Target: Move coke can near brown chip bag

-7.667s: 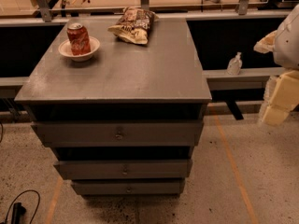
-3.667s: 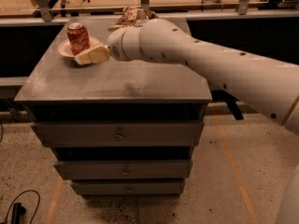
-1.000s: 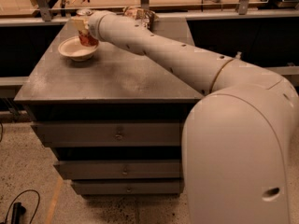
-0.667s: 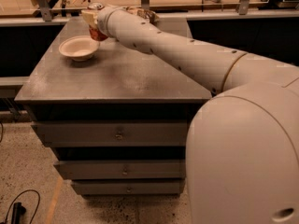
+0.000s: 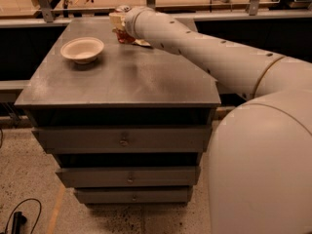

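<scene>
- While the claw (image 5: 118,22) sits at the far edge of the tabletop (image 5: 126,77), its pale fingers (image 5: 116,19) are clamped on the coke can (image 5: 125,37). Red side shows below the finger, silver top above it.
- Can position: right of the bowl (image 5: 82,49) and well apart from it. The bowl holds nothing.
- Brown chip bag (image 5: 142,43): only a crumpled corner shows, just right of the can. The rest is hidden behind the arm (image 5: 204,52).
- Can and bag corner lie just beside each other, possibly touching; cannot tell which.
- Cannot tell whether the can's base rests on the tabletop or hangs just above it.
- Judgement, done: the grasp is made and the can is already at, or very close to, the wanted spot by the bag.
- Judgement, left: set the can down upright if it is not down, let go, and draw the arm away.
- Judgement, risk: the bag is floppy and sits against the wrist side, so a careless release or retreat could tip the can or drag the bag away from it.
- Overall: late stage, with placement and release outstanding.
</scene>
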`<state>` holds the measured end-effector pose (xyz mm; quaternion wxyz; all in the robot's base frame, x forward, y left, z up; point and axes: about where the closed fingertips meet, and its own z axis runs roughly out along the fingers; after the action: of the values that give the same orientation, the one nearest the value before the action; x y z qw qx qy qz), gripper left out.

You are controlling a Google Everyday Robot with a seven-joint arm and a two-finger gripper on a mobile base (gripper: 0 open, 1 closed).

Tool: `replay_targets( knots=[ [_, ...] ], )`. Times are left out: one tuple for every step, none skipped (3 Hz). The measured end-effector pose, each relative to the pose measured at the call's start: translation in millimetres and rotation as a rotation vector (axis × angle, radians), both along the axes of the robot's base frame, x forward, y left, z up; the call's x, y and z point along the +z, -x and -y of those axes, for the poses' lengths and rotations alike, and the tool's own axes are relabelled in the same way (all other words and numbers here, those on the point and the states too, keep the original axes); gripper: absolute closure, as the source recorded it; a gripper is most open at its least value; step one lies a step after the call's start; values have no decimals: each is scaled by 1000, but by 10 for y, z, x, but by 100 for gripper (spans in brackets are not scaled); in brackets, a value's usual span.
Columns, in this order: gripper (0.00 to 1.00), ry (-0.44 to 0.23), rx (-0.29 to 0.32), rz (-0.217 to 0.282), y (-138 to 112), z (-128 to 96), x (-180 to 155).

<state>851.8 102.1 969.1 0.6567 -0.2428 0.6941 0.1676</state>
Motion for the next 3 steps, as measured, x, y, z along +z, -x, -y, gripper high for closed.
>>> replay_targets(
  knots=[
    [82, 55, -9, -15, -57, 134, -150],
    [58, 88, -31, -29, -107, 222, -340],
    [36, 108, -49, -15, -131, 266, -476]
  ],
)
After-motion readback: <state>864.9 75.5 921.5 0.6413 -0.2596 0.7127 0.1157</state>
